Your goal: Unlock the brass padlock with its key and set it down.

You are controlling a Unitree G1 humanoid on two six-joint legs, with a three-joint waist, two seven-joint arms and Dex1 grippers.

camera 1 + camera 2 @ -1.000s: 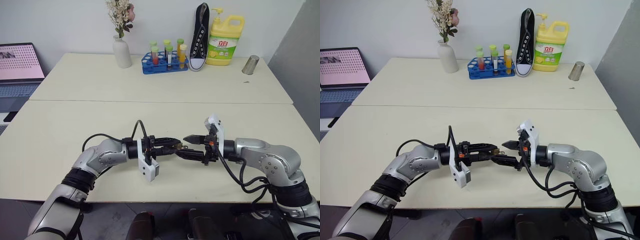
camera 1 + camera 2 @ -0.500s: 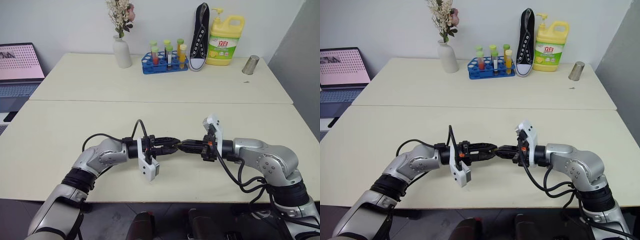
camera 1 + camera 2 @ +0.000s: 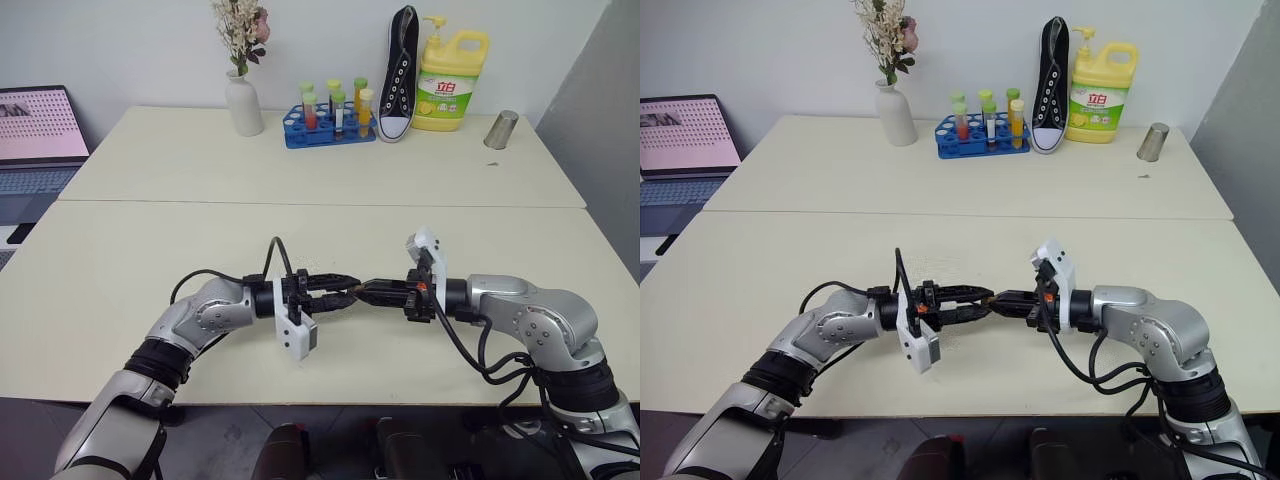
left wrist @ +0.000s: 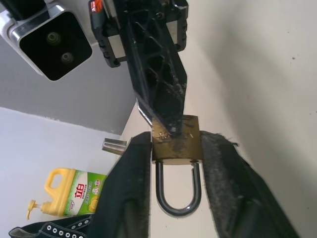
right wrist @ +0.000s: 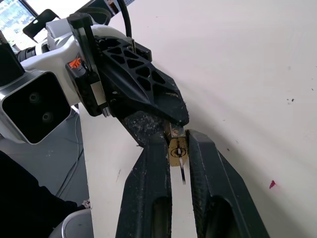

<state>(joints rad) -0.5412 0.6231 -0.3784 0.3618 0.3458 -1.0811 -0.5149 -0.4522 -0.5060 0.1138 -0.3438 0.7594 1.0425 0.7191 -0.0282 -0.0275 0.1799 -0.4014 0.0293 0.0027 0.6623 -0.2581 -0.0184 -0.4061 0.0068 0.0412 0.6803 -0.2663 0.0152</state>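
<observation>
- Step in hand: unlocking, judged from both end effectors meeting tip to tip in mid-air above the front cream-coloured desk [image 3: 150,260].
- Left end effector [image 3: 347,291]: closed on the small golden-brass padlock [image 4: 176,144], one black finger [image 4: 133,188] against each side of the body, silver U-shaped shackle pointing back toward the wrist and looking seated in the body.
- Right end effector [image 3: 366,291]: fingers closed on the padlock's brass body with the thin silvery metal key [image 5: 182,173] between them, tips reaching past the keyhole face onto the broad sides; firmness of the pinch hard to confirm.
- Padlock location: held clear of the desk, between the two arms, roughly centred in front of the torso.
- Next move, as judged: open the left fingers in mid-air and draw the right arm back, still holding the key with the padlock.
- Caution: small parts; risk of key slip or padlock twisting between the pads.
- Count, task items: one padlock, one key, two end effectors.
- Count, rear desk: one white vase of dried flowers [image 3: 243,103], one blue rack of several capped test tubes [image 3: 325,132], one black sneaker [image 3: 400,70], one yellow detergent bottle [image 3: 452,85], one metal cup [image 3: 501,129].
- Count, far left: one open laptop [image 3: 35,130].
</observation>
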